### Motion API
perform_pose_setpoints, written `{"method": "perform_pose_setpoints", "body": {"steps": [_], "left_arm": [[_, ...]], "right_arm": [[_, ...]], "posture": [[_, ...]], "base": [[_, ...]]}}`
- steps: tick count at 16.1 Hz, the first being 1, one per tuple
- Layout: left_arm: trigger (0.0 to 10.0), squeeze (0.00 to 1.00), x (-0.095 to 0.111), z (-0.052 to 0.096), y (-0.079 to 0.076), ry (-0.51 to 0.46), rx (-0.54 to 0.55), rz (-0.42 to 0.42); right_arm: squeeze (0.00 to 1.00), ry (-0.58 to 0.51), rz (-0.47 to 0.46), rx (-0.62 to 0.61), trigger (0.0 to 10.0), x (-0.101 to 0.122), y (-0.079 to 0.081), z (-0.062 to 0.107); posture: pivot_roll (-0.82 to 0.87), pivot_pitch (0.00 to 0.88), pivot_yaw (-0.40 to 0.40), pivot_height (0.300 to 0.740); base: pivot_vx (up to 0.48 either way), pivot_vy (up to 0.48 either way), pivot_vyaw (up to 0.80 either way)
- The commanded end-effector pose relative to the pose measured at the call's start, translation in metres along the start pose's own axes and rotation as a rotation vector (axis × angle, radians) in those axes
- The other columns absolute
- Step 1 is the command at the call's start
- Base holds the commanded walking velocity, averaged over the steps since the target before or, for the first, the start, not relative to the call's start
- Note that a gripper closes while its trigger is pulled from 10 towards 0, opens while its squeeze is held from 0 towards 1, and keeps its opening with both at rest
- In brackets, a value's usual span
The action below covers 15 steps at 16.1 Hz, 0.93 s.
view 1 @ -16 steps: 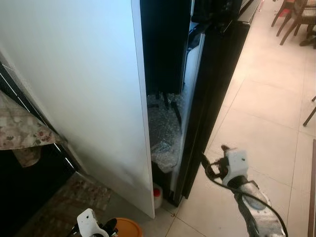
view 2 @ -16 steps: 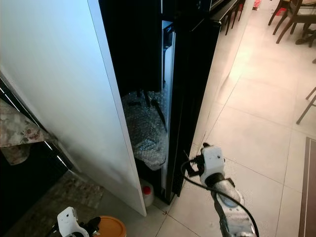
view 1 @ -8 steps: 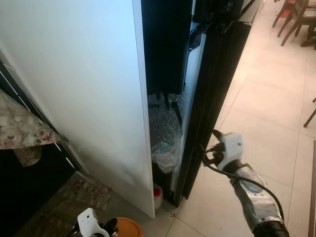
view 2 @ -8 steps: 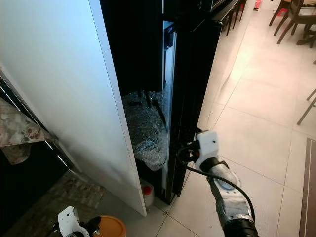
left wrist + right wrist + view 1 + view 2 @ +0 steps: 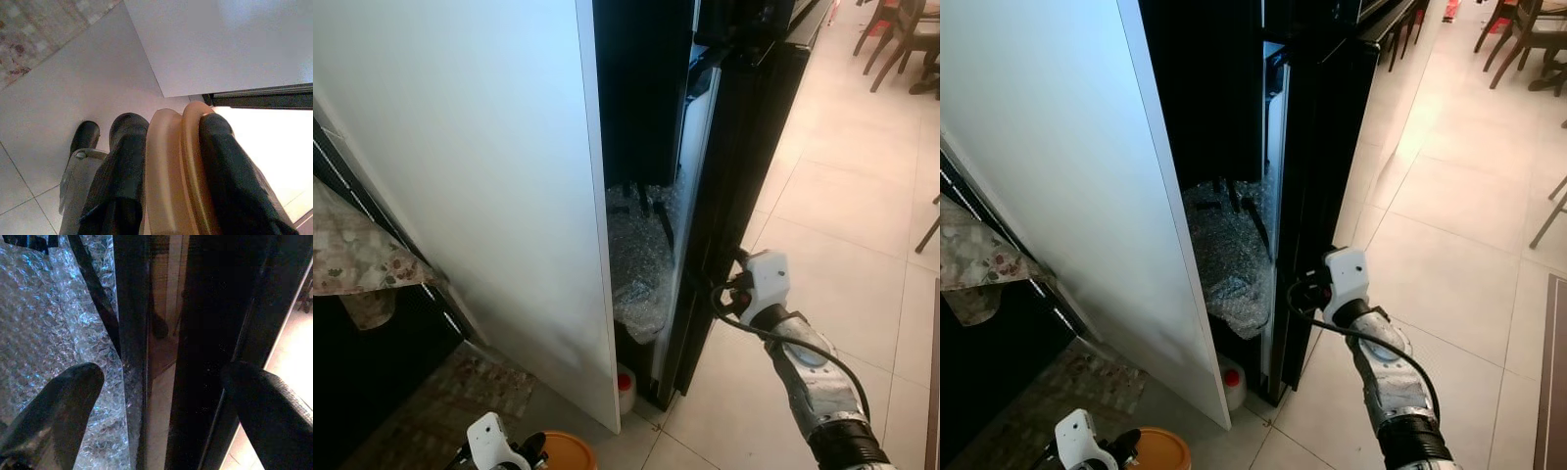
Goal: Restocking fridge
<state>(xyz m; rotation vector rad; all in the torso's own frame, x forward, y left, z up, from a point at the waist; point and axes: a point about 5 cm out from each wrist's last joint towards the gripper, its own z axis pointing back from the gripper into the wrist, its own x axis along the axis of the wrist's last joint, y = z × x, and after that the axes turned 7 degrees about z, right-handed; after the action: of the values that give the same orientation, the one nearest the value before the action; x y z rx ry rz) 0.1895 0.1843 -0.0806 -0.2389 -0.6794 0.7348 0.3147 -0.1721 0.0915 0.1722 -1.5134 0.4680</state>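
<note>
At fridge door (image 5: 1317, 176) edge: right tool (image 5: 161, 406) wide | left tool (image 5: 166, 166) holds orange container (image 5: 171, 161), contents unseen | bubble wrap (image 5: 641, 255) inside, possibly

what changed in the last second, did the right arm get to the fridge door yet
The right hand moved forward and up from over the floor tiles to the edge of the black fridge door, fingers open astride it. The left hand stayed low, shut on the orange lid. The door and bubble wrap did not move.

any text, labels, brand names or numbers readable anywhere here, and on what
None can be read.
The black fridge door and the white panel beside it bear no visible lettering.
The orange lid held in the left gripper is plain.
The small red-capped bottle on the floor is too small to show any label.
</note>
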Motion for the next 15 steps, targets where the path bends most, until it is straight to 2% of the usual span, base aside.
{"method": "perform_pose_setpoints", "body": {"steps": [1,10,15], "left_arm": [[10.0,0.0,-0.002,0.001,0.004,0.0,0.017,-0.009],[10.0,0.0,-0.001,0.001,0.006,0.002,0.021,-0.016],[10.0,0.0,-0.001,0.001,0.006,0.004,0.021,-0.022]], "right_arm": [[0.0,-0.015,0.016,0.002,10.0,0.005,-0.001,-0.005],[0.0,-0.011,0.053,-0.089,10.0,0.004,-0.015,-0.004],[0.0,0.032,0.07,-0.202,10.0,-0.008,-0.03,0.013]], "posture": [[-0.09,0.007,0.036,0.74],[-0.09,0.008,0.042,0.74],[-0.1,0.009,0.044,0.74]], "base": [[0.0,0.0,0.0],[0.0,0.0,0.0],[0.0,0.0,0.0]]}}
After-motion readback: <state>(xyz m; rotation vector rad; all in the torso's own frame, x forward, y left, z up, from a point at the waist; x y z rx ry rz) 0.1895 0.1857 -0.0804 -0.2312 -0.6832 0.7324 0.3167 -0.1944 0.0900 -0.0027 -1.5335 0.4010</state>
